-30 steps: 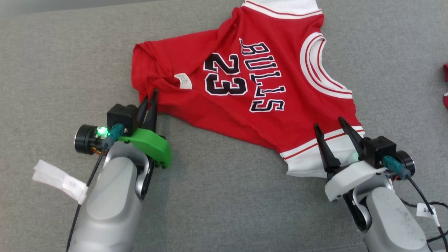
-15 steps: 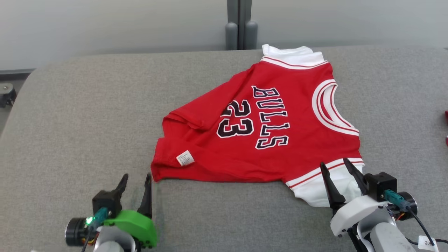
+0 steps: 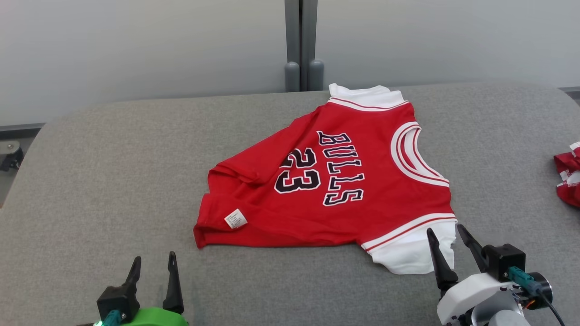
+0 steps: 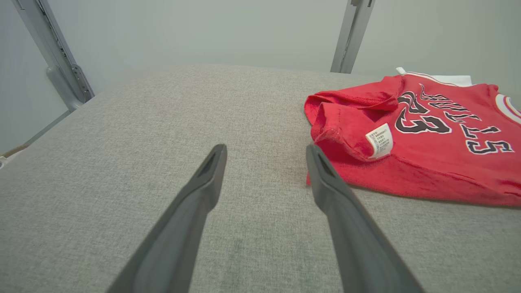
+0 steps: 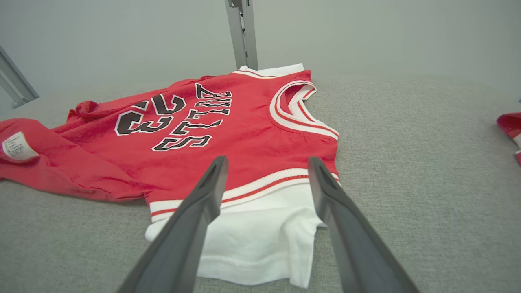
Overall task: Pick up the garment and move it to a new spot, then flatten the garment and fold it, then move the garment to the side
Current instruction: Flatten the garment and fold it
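A red jersey (image 3: pixel 335 190) with white sleeves and the print "BULLS 23" lies spread on the grey cushion (image 3: pixel 113 181), its hem corner with a white label (image 3: pixel 235 219) turned toward me. In the left wrist view the jersey (image 4: pixel 427 154) lies right of the open fingers. My left gripper (image 3: pixel 154 262) stands open and empty at the bottom left, short of the hem corner. My right gripper (image 3: pixel 446 233) is open at the near white sleeve (image 3: pixel 414 253), its tips over the sleeve's edge. The right wrist view has the white sleeve (image 5: pixel 260 240) between the spread fingers.
Another red and white piece of cloth (image 3: pixel 568 179) lies at the cushion's right edge. A grey post (image 3: pixel 300 45) rises behind the cushion against a pale wall. Bare cushion stretches to the left of the jersey.
The head camera has tilted up, bringing the wall into view. My left gripper has let go of the hem corner, opened and drawn back toward me. The right gripper also pulled back slightly.
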